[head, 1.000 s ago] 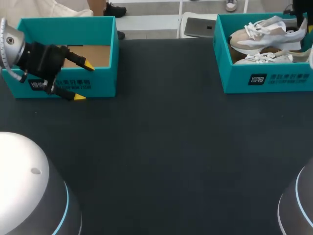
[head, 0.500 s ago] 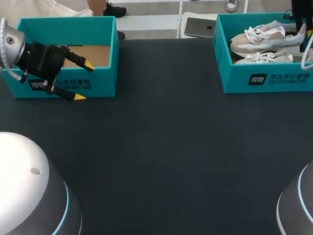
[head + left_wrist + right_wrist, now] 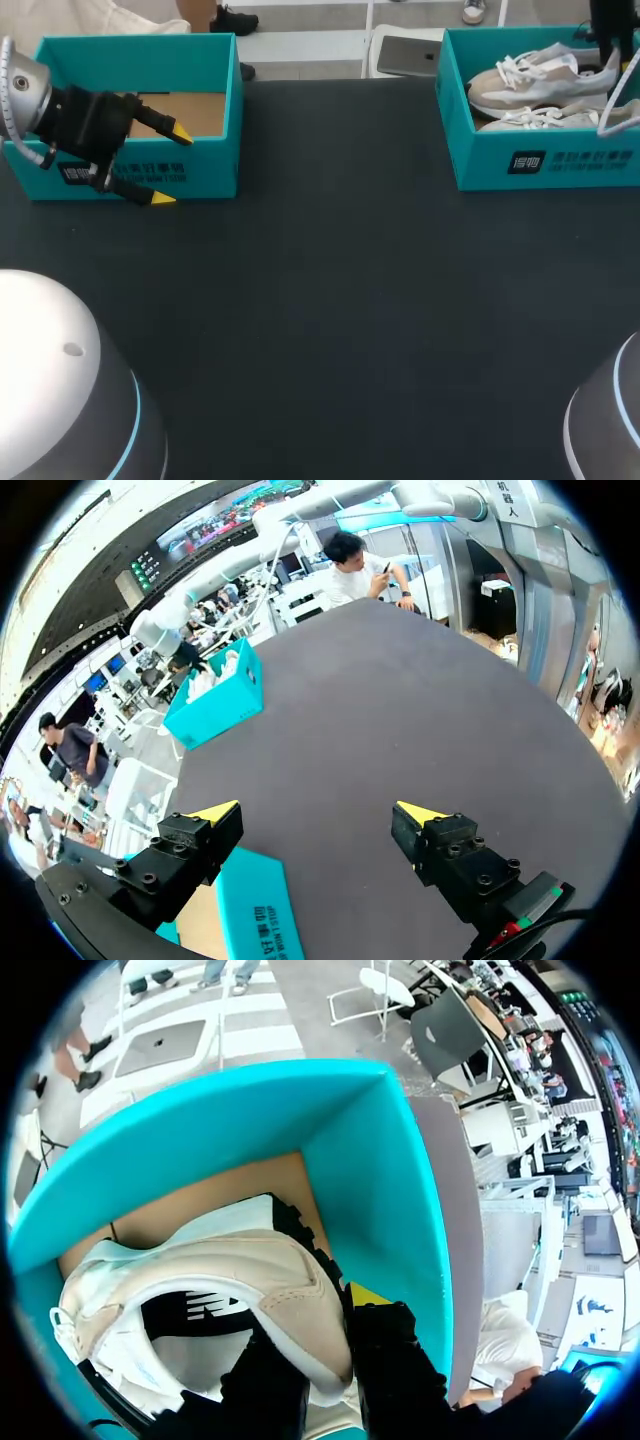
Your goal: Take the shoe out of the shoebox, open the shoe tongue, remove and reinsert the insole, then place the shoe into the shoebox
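Observation:
A beige and white shoe (image 3: 535, 80) lies on top in the teal shoebox (image 3: 545, 160) at the table's far right. My right gripper (image 3: 610, 62) comes down on its heel end. In the right wrist view that gripper (image 3: 320, 1330) is shut on the shoe's heel (image 3: 230, 1280), one finger inside the collar and one behind, close to the box wall (image 3: 370, 1160). A second shoe (image 3: 545, 118) lies under it against the front wall. My left gripper (image 3: 171, 167) stands open over the front right corner of another teal box (image 3: 135, 40), nothing between its fingers (image 3: 215, 812).
The left box shows only its brown cardboard floor (image 3: 195, 112). Dark tabletop (image 3: 340, 300) stretches between the two boxes. From the left wrist, the shoebox (image 3: 215, 705) sits far ahead across the table, and the near box's corner (image 3: 255, 910) lies under the left gripper (image 3: 318, 813).
My right gripper has shifted slightly down and toward the left with the shoe's heel, and the shoe has tilted and moved within the box. The left arm has stayed still.

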Action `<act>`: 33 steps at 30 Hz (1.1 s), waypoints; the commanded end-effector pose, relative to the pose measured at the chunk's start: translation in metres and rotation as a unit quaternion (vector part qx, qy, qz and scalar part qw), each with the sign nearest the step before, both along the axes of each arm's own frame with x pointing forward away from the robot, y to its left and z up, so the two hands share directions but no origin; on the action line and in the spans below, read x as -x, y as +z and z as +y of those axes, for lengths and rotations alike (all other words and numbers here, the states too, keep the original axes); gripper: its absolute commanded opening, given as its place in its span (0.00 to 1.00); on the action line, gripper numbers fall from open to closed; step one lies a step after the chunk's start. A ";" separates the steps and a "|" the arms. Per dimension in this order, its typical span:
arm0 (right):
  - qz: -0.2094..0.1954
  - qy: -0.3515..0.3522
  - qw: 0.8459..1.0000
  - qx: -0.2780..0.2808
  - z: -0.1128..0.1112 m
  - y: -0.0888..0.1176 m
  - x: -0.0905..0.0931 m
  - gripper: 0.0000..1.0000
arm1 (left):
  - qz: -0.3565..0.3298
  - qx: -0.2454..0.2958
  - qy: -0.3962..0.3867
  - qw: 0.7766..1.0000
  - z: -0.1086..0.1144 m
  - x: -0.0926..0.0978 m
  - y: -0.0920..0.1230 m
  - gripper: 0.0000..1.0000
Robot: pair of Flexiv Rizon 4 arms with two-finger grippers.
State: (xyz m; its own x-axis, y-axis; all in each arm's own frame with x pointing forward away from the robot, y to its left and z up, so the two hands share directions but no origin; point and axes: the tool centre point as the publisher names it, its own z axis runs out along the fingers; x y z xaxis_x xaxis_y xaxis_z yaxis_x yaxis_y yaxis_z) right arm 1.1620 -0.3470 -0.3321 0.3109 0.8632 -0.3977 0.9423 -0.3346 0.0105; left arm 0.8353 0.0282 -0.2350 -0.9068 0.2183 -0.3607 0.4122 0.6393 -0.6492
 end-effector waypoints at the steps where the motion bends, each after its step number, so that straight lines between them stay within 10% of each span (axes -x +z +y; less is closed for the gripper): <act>1: 0.019 -0.007 1.000 -0.004 -0.002 -0.008 -0.008 0.00 | 0.000 -0.001 0.000 1.000 0.001 0.001 0.001 1.00; 25: -0.003 -0.024 0.999 0.028 -0.006 -0.030 -0.008 0.00 | 0.000 -0.001 0.000 1.000 0.001 0.001 0.001 1.00; 33: -0.010 -0.029 0.999 0.025 -0.008 -0.029 -0.007 0.24 | 0.000 -0.001 0.000 1.000 0.001 0.001 0.001 1.00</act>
State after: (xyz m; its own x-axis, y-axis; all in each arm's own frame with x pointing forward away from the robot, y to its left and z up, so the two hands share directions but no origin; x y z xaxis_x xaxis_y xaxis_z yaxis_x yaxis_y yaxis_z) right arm 1.1622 -0.3538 -0.3599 0.3687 0.8240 -0.4302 0.9221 -0.3828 0.0571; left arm 0.8353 0.0282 -0.2350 -0.9068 0.2184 -0.3607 0.4122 0.6392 -0.6492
